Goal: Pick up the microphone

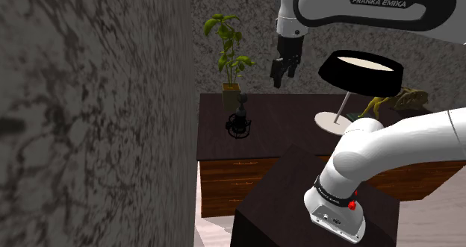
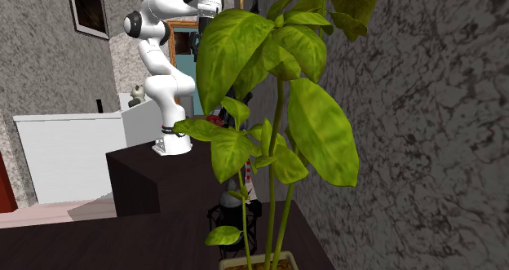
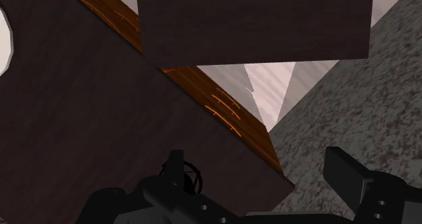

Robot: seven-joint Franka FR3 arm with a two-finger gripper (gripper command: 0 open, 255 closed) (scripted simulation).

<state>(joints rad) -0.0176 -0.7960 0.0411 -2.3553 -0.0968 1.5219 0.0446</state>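
Microphone (image 1: 238, 123): black, upright on its small stand with a ring mount. It sits on the dark top of the dresser (image 1: 291, 130), near the end at the shoulder view's left, just in front of the potted plant (image 1: 230, 53). In the second exterior view the microphone (image 2: 232, 215) shows partly behind the plant's stems.

Gripper (image 1: 281, 78) hangs well above the dresser, off to the shoulder view's right of the mic, between the plant and the table lamp (image 1: 361, 72). Fingers (image 3: 347, 174) are spread wide with nothing between them. In the wrist view the ring mount (image 3: 191, 178) peeks in beside one finger, so the mic is not centred.

Step in hand looks like the approach. Best way, by my judgement: shift over until the mic body sits midway between the fingers, come straight down, and close on the body, not on the thin ring or the stand.

Room to move:
- The plant's leaves crowd the far side of the mic.
- The grey wall (image 1: 89, 111) and the dresser's end edge are close on the shoulder view's left.
- The lamp shade is near the arm's side.
- The air above the mic is open.
- A sideways nudge could tip the mic or push it off the end.
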